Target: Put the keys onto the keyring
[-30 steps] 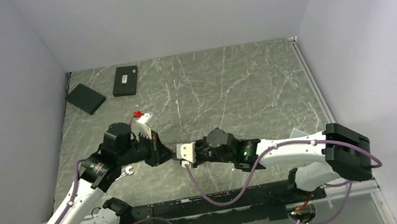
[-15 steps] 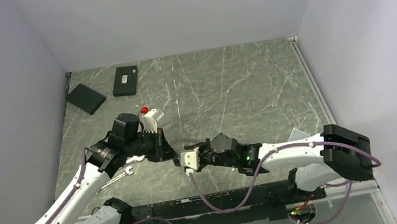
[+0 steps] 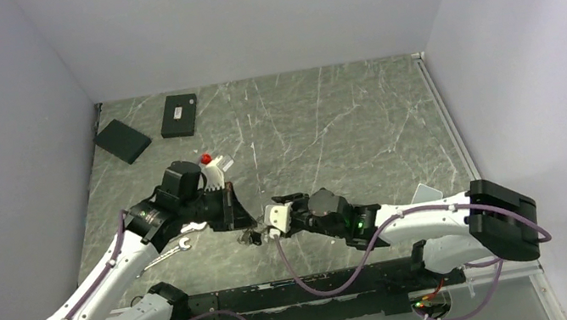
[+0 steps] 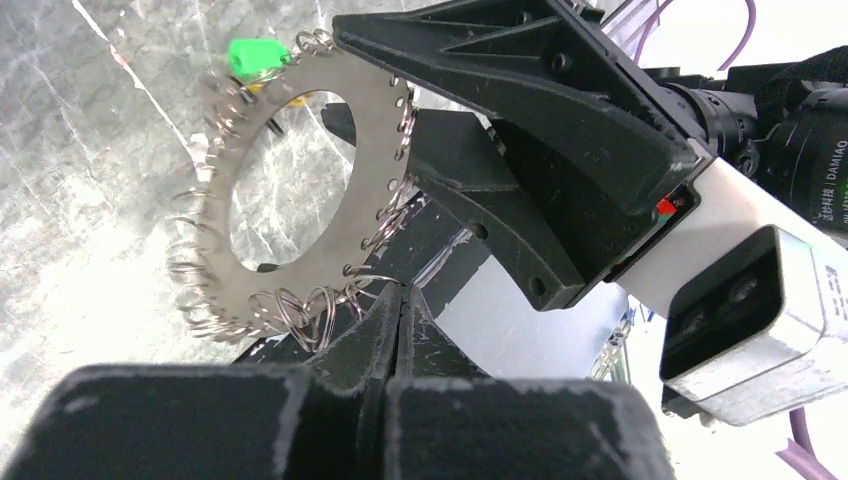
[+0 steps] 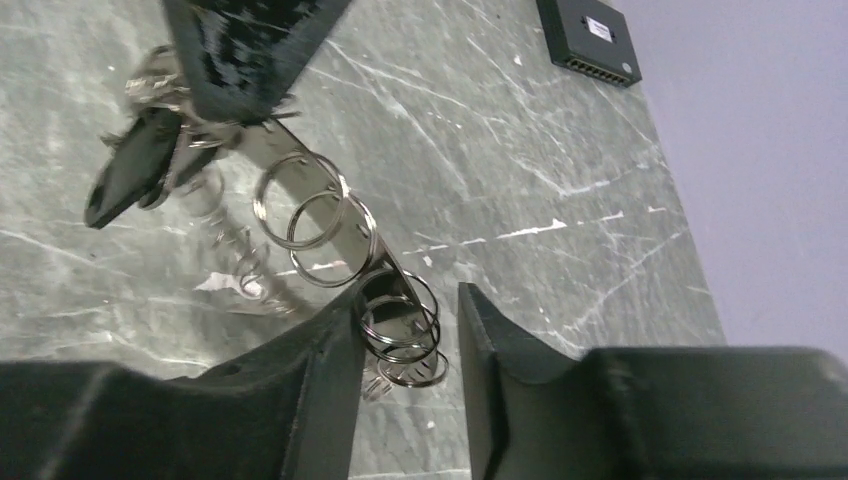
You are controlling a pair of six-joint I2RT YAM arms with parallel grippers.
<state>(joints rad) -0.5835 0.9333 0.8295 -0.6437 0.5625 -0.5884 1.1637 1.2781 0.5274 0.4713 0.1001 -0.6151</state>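
Observation:
The keyring [image 4: 213, 180] is a flat grey metal ring with a green tag [image 4: 255, 55] and a small brass piece beside it. Its rim carries a fringe of many small wire loops [image 5: 400, 330]. In the top view it hangs well above the table [image 3: 253, 236] between both grippers. My left gripper [image 4: 400, 295] is shut, pinching the fringe at the ring's near rim. My right gripper [image 5: 410, 295] is open; its jaws straddle the ring's opposite rim, the loops lying against the left finger. Its black fingers [image 4: 520, 130] fill the left wrist view's right side.
Two flat black boxes [image 3: 122, 140] [image 3: 179, 114] lie at the far left of the grey marble table [image 3: 345, 133]. A silver wrench [image 3: 180, 246] lies under the left arm. White walls close in the left, back and right sides.
The left arm swung up and right, then held. The right gripper shifted slightly right and away from me. The keyring now shows hanging between the two grippers.

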